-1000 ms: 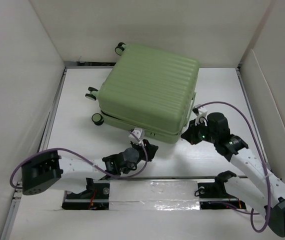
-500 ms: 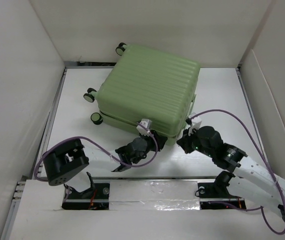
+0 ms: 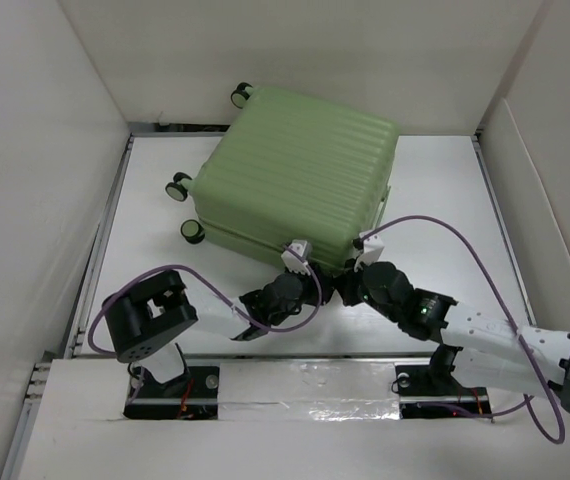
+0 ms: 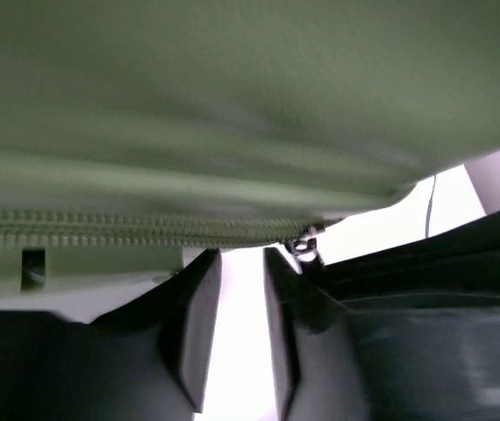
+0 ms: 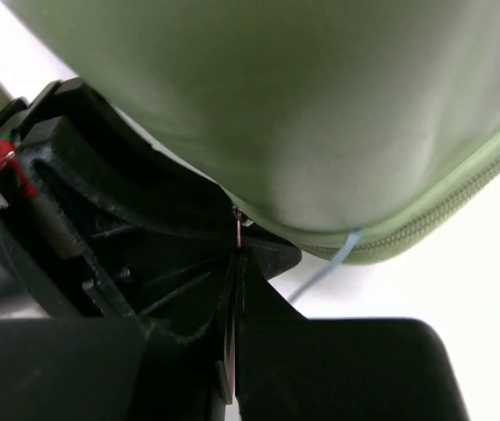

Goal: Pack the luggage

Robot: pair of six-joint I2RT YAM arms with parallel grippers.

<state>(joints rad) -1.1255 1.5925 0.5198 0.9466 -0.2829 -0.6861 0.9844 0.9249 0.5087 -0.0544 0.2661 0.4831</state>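
Luggage position: the luggage lies closed on the white desk, toward the far middle, ribbed green shell up.
Relative to hands: I have both hands at its near corner. The left hand is just below the near edge; the right hand is just beside it, on its right.
Orientation: the black wheels face left. The long axis runs left to right, skewed so the right end sits nearer to me.
Left hand state: its fingers stand narrowly apart, with bare desk showing between them. They sit under the zipper, and the zipper pull hangs just beside the right finger.
Right hand state: closed, with its tips against the shell's corner. A small metal tab sits at the tips; I cannot tell if it is pinched.
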